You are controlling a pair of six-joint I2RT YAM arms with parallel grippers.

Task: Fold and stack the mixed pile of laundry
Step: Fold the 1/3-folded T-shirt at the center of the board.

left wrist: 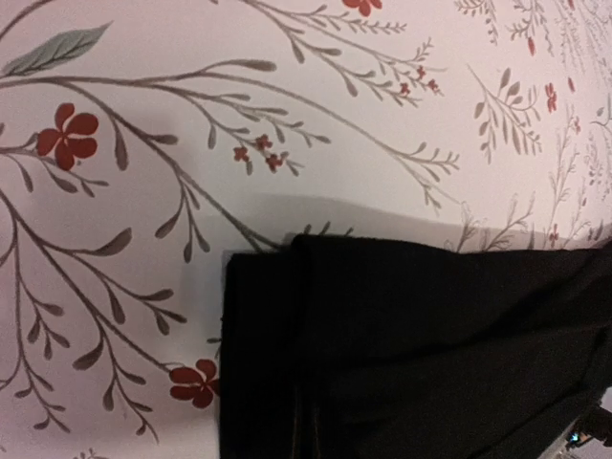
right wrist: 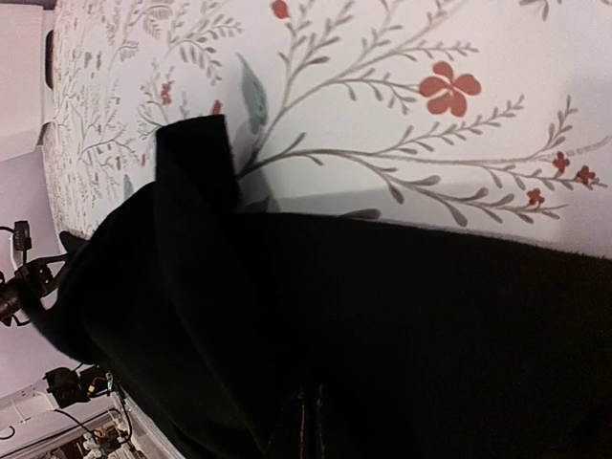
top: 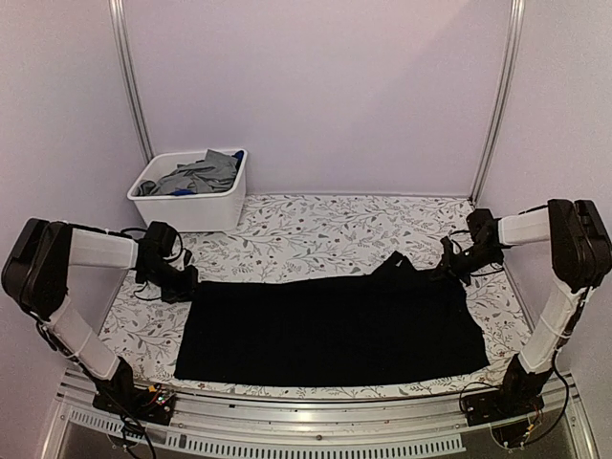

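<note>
A soft black cloth garment (top: 330, 330) lies spread out wide and mostly flat on the desk (top: 316, 234), which is covered in a white sheet printed with grey branches and small red flowers. The garment's near edge runs along the front of the desk, close to the arm bases. The left tool (top: 184, 283) sits low at the garment's far left corner. Its jaws are fully closed, and in the left wrist view the black garment (left wrist: 430, 344) runs right up under the camera, its corner doubled over on the printed sheet (left wrist: 191, 115), so the tool appears to have the cloth pinched. The right tool (top: 457, 260) is at the far right corner, jaws likewise pressed together. In the right wrist view the black garment (right wrist: 402, 325) fills the lower half and leads straight to the camera, again looking pinched. A narrow flap of the garment (right wrist: 196, 163) stands up over the flowered sheet (right wrist: 430, 124). From above, this shows as a small raised peak (top: 397, 263) on the far edge, just left of the right tool. In the far left corner of the desk, well apart from the black garment, stands a white rectangular plastic bin (top: 196, 212). It holds the rest of the laundry pile: a crumpled grey garment (top: 206, 174) and, beneath it, a bit of bright blue cloth (top: 182, 191).
</note>
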